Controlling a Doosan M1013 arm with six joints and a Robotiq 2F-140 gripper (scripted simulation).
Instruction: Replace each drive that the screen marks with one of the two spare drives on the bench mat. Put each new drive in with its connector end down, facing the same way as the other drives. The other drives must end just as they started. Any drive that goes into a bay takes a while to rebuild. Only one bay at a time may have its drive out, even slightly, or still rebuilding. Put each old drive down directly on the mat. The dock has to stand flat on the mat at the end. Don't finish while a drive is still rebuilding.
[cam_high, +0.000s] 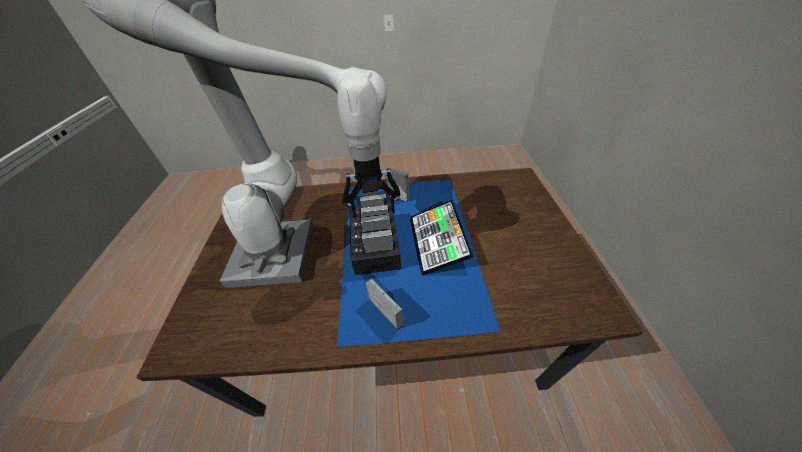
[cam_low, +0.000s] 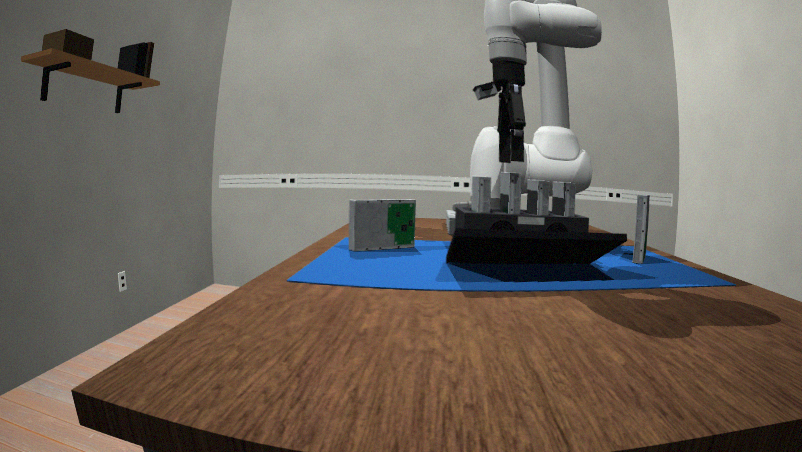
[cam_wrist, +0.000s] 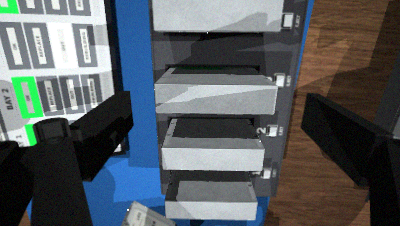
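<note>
My open gripper (cam_high: 371, 206) (cam_low: 511, 160) (cam_wrist: 218, 111) hangs above the black dock (cam_high: 376, 262) (cam_low: 468, 220), with one finger on each side of the row. In the exterior view it lines up with the drive (cam_low: 509, 193) second from the left, which stands a little higher than its neighbours. Four grey drives stand in the dock. One loose drive (cam_high: 381, 300) (cam_low: 367, 224) stands near the mat's front, another (cam_high: 400, 186) (cam_low: 641, 230) (cam_wrist: 145, 216) at its back. The screen (cam_high: 432, 243) (cam_wrist: 55, 45) shows green and orange cells; Bay 2's OK is green, and the row above has a white cell.
The blue mat (cam_high: 426, 320) (cam_low: 331, 269) (cam_wrist: 132, 100) lies on a brown table (cam_high: 539, 280) (cam_low: 421, 364) (cam_wrist: 320, 175). The tilted screen stands close beside the dock, opposite the arm's base (cam_high: 263, 279). The back loose drive stands close to the dock's far end.
</note>
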